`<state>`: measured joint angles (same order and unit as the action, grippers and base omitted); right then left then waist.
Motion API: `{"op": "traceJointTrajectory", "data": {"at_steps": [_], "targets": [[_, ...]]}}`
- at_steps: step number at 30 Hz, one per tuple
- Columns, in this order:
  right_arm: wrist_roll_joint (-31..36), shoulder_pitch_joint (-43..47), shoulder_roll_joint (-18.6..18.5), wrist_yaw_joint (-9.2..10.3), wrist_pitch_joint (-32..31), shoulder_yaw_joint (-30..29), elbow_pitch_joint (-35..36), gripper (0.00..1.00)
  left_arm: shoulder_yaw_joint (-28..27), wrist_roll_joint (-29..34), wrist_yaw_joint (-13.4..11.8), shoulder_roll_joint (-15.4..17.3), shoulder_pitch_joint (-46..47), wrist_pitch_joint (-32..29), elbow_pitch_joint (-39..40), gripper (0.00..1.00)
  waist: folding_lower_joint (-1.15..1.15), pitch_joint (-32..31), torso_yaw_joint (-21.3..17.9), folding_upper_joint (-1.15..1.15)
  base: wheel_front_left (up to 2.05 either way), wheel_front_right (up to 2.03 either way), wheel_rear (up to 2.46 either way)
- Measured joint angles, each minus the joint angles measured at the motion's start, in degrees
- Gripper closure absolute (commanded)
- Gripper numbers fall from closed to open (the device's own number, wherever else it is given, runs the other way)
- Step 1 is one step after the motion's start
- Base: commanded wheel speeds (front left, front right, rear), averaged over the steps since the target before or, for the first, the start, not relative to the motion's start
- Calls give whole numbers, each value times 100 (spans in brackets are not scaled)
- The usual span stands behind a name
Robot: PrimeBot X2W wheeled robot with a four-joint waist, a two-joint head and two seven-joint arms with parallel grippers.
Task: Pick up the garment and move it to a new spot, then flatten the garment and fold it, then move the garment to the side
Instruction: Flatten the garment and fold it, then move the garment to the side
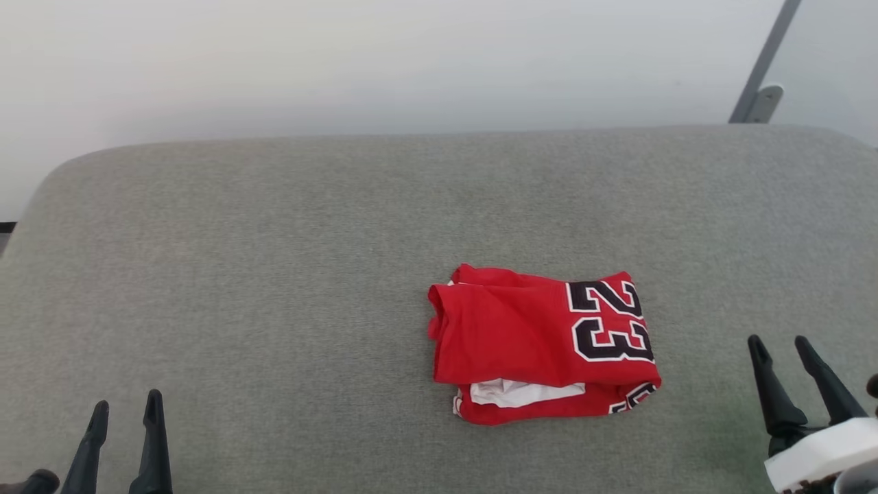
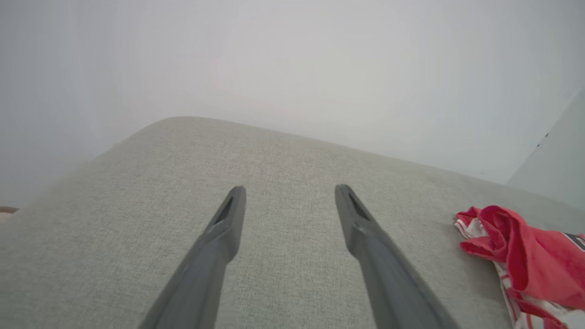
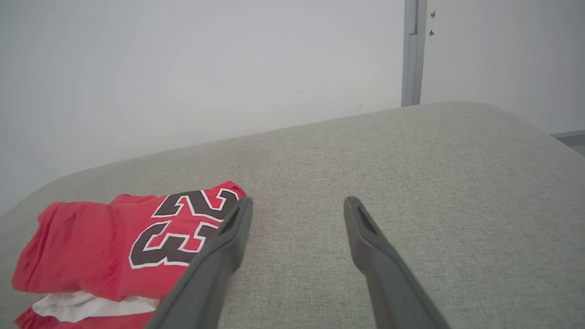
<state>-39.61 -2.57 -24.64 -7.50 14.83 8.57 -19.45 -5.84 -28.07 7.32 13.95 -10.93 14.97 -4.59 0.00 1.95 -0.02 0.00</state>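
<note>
The garment (image 1: pixel 535 343) is a red jersey folded into a compact bundle on the grey cushion, right of centre, with a black white-outlined "23" on top and a white layer showing at its near edge. My left gripper (image 1: pixel 125 412) stands open at the lower left, far from the garment, nothing between its fingers. My right gripper (image 1: pixel 780 346) stands open at the lower right, a short way right of the garment. In the left wrist view the left gripper (image 2: pixel 289 194) hovers over bare cushion, the garment (image 2: pixel 525 256) at the right edge. In the right wrist view the right gripper (image 3: pixel 297 205) is beside the garment (image 3: pixel 114 246).
The grey fabric cushion (image 1: pixel 274 288) spans the head view, its far edge rounded against a pale wall (image 1: pixel 343 62). A grey metal bar (image 1: pixel 765 65) slants down at the upper right. Bare cushion lies left of and behind the garment.
</note>
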Motion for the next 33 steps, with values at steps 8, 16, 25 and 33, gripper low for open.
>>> {"op": "traceJointTrajectory", "data": {"at_steps": [8,16,25,33], "targets": [[125,289,253,0,13,-382,255,0,-27,30,0,-105,-35,0,5,0,0,-70,239,0,0,0,0],[174,426,397,0,14,-453,397,0,21,31,0,-180,1,0,-5,0,0,-95,366,0,0,0,0],[162,425,391,0,14,-325,403,0,66,43,0,-199,40,0,2,0,0,-77,366,0,0,0,0],[-52,-179,38,0,-354,250,243,0,170,47,0,-207,170,0,37,0,0,77,381,0,0,0,0]]}}
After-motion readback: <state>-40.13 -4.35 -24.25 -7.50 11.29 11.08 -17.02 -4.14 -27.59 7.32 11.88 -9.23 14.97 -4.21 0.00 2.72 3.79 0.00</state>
